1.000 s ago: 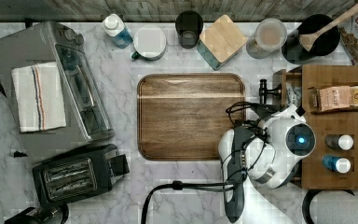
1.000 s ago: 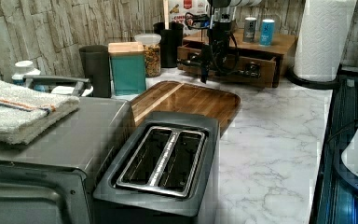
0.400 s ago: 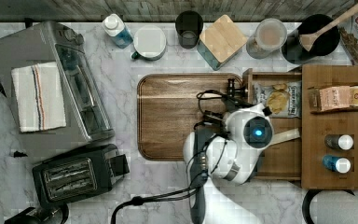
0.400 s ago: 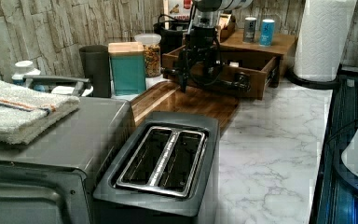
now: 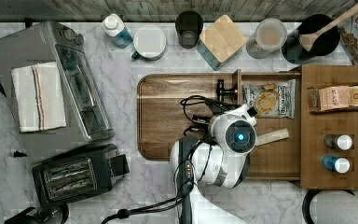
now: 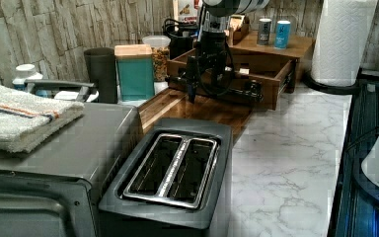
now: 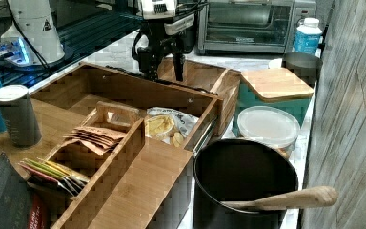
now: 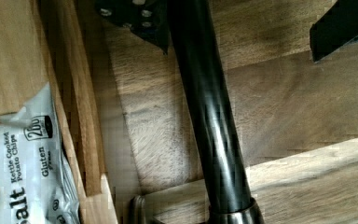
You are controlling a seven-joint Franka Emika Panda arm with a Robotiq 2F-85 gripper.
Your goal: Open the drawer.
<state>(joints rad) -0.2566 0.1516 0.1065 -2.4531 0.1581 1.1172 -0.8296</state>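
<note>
**A:** So how far along are we with the drawer (image 5: 270,154)? From the top view it looks pulled well out of the wooden cabinet (image 5: 338,126), with its front edge hanging over the cutting board (image 5: 168,116).

**B:** Yeah, we'd call it basically open. In the right view we can see right into it, and the chip bag (image 7: 164,125) is lying exposed in the compartment. The job is mostly done, as far as we can judge.

**A:** What's the gripper (image 6: 203,79) doing?

**B:** In the wrist view the bar handle (image 8: 205,116) runs between the two fingers, one dark finger (image 8: 135,18) right up against the bar and the other well off to the side. So we'd say the fingers are spread wide around the handle, not clamped on it. In the left view they hang down at the drawer's front, straddling the bar.

**A:** So what's left?

**B:** Not much, we reckon. Maybe a bit more pull if the drawer has travel left, though we can't tell where its stop is. Otherwise just lift the gripper clear of the handle without snagging it.
</note>
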